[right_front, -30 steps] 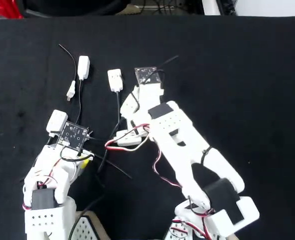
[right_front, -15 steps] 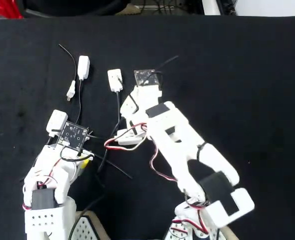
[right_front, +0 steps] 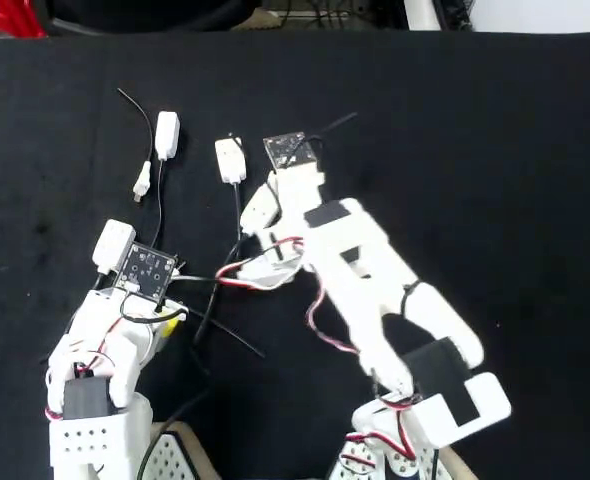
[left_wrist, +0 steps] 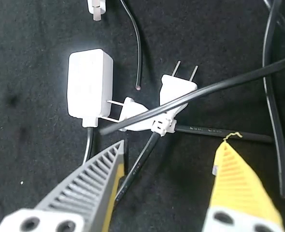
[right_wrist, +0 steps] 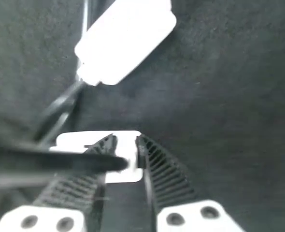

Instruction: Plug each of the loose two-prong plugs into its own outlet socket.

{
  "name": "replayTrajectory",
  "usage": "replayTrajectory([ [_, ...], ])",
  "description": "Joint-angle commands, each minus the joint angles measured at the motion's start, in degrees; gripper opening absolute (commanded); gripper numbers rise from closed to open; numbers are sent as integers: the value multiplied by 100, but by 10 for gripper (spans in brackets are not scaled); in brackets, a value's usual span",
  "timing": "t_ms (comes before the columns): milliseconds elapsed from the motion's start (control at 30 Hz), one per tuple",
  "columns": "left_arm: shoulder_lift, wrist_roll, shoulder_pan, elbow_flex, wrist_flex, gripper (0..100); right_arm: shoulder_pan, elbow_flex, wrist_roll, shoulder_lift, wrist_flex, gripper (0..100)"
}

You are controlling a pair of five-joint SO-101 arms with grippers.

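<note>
1. Left gripper [left_wrist: 171, 145], jaws apart and empty: the black cable [left_wrist: 220, 84] draped over the loose plug [left_wrist: 178, 88] could snag a finger and tug the half-seated plug [left_wrist: 133, 112] from its outlet block [left_wrist: 90, 82]. The loose plug lies just ahead of the fingertips, between them.
2. Right gripper [right_wrist: 128, 154], pinched on a white plug [right_wrist: 72, 141]: tilted prongs could miss the slots. The free socket [right_wrist: 125, 41] lies close ahead, not touching.

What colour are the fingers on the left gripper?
On the left gripper, one finger is yellow, the other grey; the left wrist view shows it best.
</note>
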Motion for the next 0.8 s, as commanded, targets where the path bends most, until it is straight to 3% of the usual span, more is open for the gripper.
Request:
replayTrajectory([
  [0, -18, -35, -57, 101, -9, 289, 774, -101, 712, -66, -615, 11],
  [367, -18, -35, -57, 101, 9, 289, 958, -75, 1635, -48, -2585, 11],
  [600, -18, -35, -57, 101, 0, 289, 932, -101, 2488, 479, -2998, 17],
  [767, -18, -35, -40, 101, 0, 292, 932, -101, 2215, 760, -2954, 217],
])
